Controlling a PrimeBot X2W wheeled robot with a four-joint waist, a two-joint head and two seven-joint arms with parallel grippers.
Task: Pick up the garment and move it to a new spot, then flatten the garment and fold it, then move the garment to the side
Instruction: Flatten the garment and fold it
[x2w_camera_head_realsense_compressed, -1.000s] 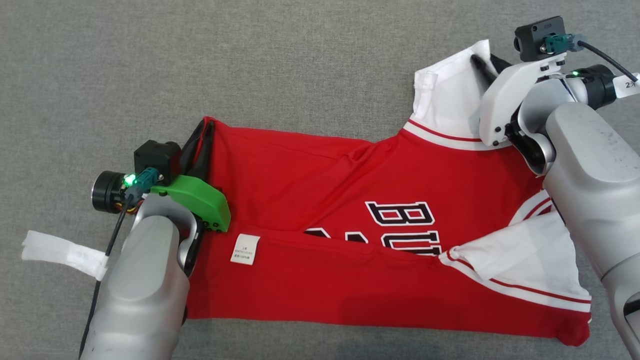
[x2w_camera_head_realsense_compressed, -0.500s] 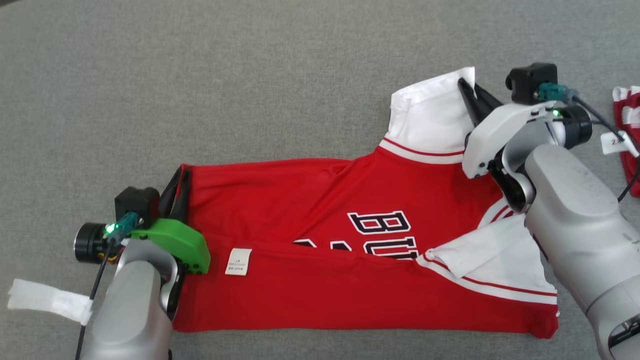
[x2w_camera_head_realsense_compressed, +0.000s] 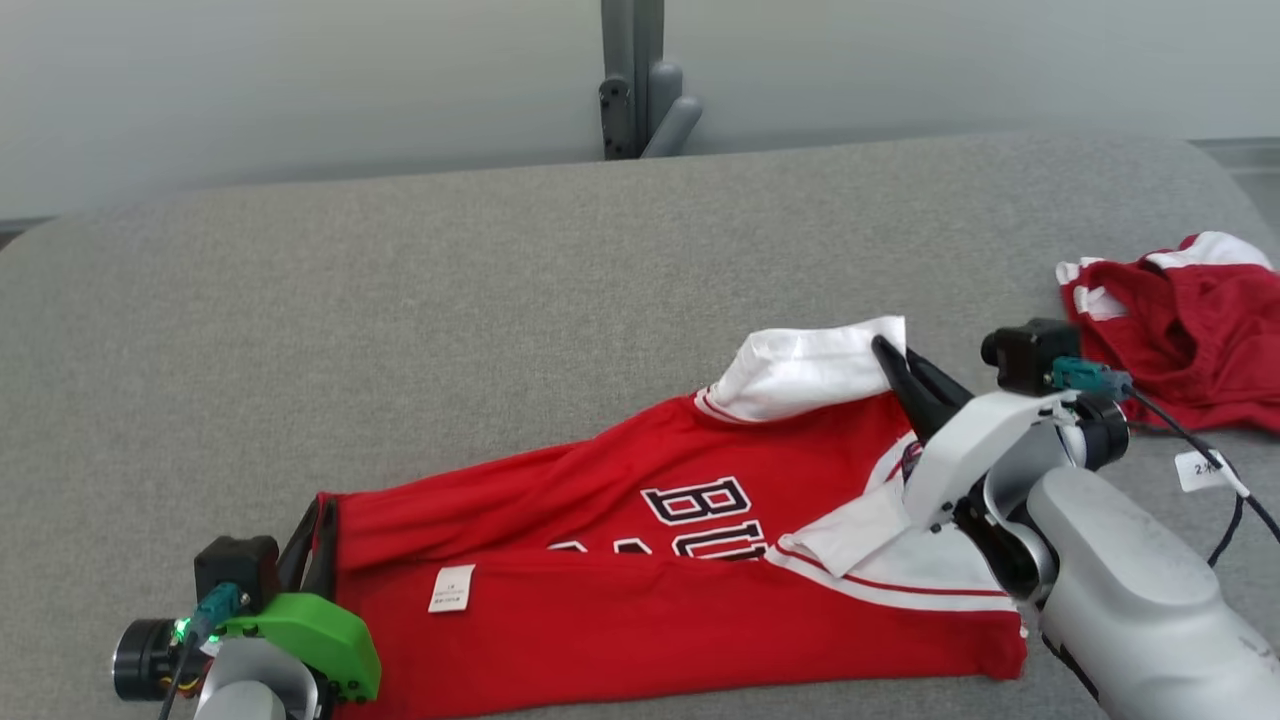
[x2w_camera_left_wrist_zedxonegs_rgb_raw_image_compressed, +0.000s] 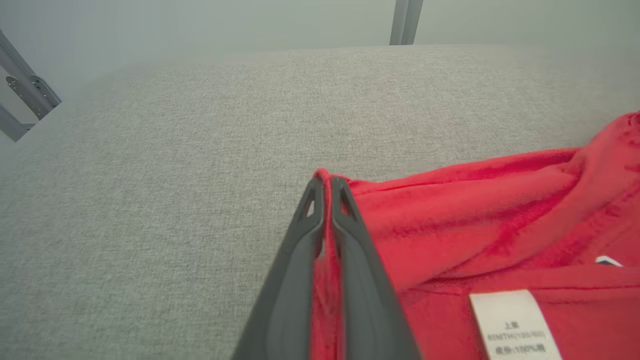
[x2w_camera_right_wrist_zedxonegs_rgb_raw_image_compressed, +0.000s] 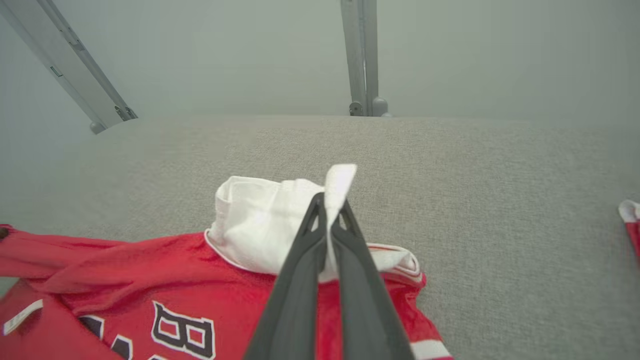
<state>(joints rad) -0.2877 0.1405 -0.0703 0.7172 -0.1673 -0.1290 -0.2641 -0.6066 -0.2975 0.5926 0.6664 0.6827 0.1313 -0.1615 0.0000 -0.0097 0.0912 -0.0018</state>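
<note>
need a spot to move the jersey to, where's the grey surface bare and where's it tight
Widest bare patch: the grey surface behind the red jersey, up to its far edge, plus the stretch left of the left gripper. Crowded: the right side, where the right gripper and a crumpled red garment sit close together.

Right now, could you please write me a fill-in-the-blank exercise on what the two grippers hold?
The right gripper is shut on the jersey's sleeve, whose colour is ____.
The left gripper pinches a jersey corner whose colour is ____.
The crumpled second garment lies on the robot's ____ side.
Missing words: white; red; right.
</note>
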